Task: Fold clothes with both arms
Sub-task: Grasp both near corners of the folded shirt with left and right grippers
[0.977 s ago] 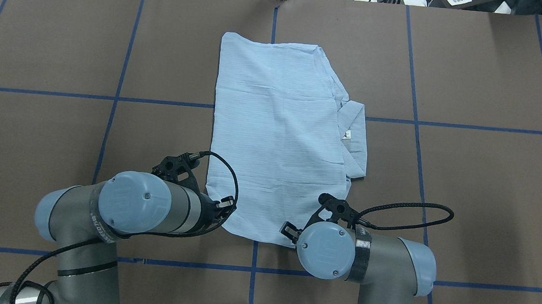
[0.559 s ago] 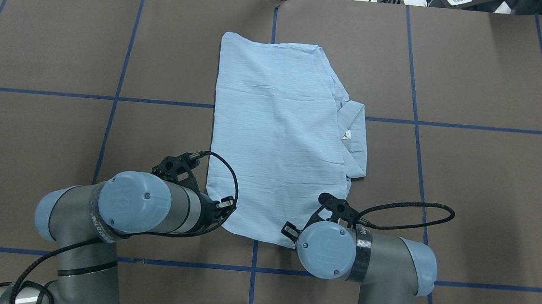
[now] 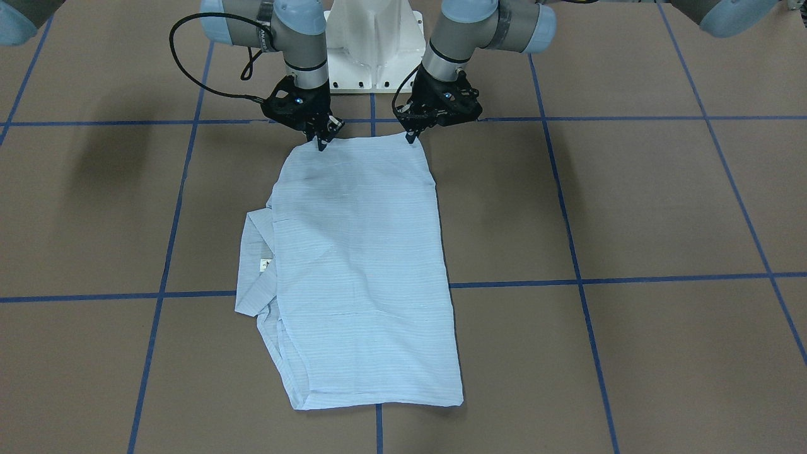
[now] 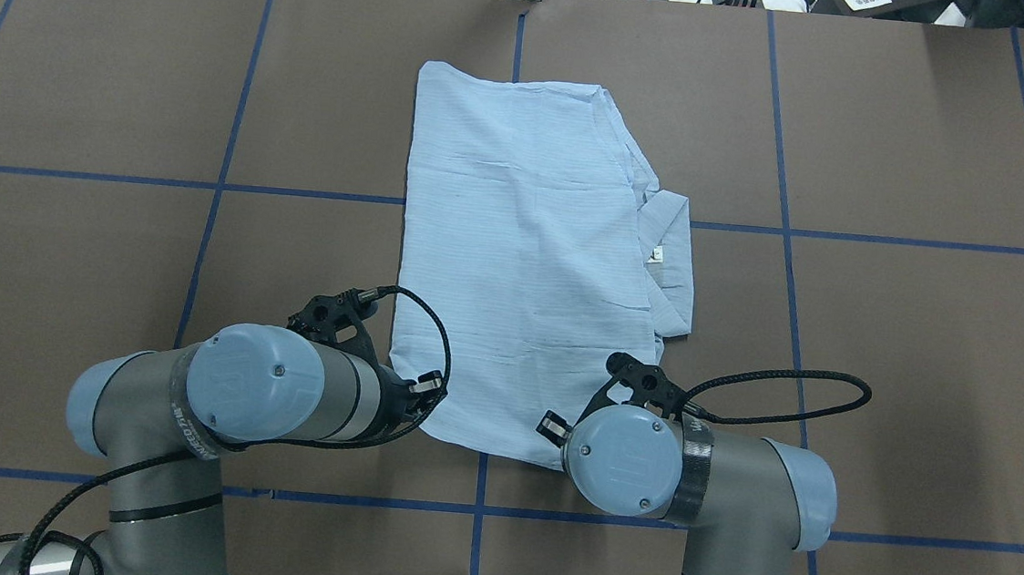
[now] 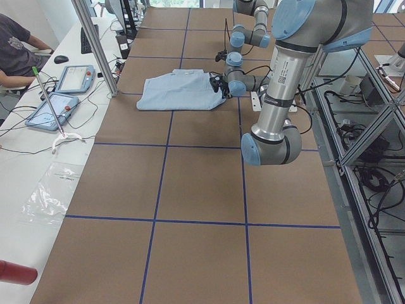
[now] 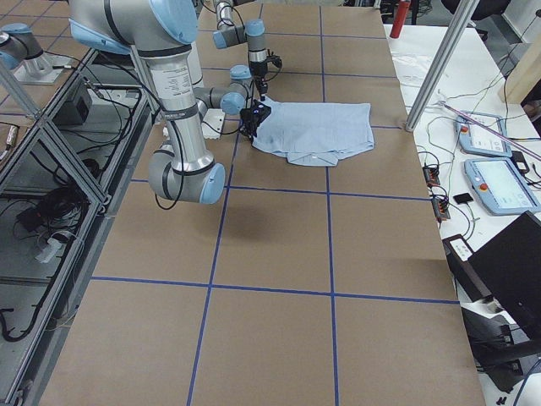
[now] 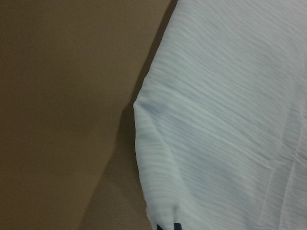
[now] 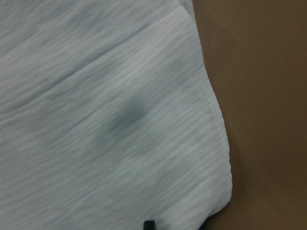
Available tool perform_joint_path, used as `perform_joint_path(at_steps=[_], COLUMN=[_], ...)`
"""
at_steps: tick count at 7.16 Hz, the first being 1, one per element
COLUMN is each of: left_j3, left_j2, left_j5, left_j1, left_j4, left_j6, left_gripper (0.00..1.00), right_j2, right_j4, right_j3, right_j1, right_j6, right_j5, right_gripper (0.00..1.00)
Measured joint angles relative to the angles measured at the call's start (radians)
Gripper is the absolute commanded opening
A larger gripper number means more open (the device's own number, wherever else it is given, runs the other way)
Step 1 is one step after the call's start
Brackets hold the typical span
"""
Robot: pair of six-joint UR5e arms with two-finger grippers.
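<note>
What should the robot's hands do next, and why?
Probably lift both corners together, just a little. The left hand and right hand each sit at a corner of the shirt nearest the robot, and it lies flat.

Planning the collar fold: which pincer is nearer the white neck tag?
Right. The right pincer is at the shirt's robot-side corner on the neck tag's side; the left pincer is at the opposite robot-side corner.
</note>
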State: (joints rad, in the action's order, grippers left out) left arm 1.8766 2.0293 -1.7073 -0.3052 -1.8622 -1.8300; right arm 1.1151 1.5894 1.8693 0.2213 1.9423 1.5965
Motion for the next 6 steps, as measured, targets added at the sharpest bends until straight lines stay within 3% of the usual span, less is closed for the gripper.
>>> perform_joint_path(at_steps=[3, 6], left_j3=[0.001, 0.049], left_j2=[0.000, -0.010], left_j5=[0.000, 0.000], left_j1=[-0.001, 0.000], left_j4=[0.000, 0.000], left_j6=[0.000, 0.000], left_gripper=[0.00, 0.00], right_j2=[0.001, 0.010], right_j4=[0.003, 0.000], right_j3=[0.012, 0.089], right_j1=[0.002, 0.005], right_j6=[0.005, 0.009], right_j5=[-0.001, -0.001], right_gripper=[0.00, 0.00])
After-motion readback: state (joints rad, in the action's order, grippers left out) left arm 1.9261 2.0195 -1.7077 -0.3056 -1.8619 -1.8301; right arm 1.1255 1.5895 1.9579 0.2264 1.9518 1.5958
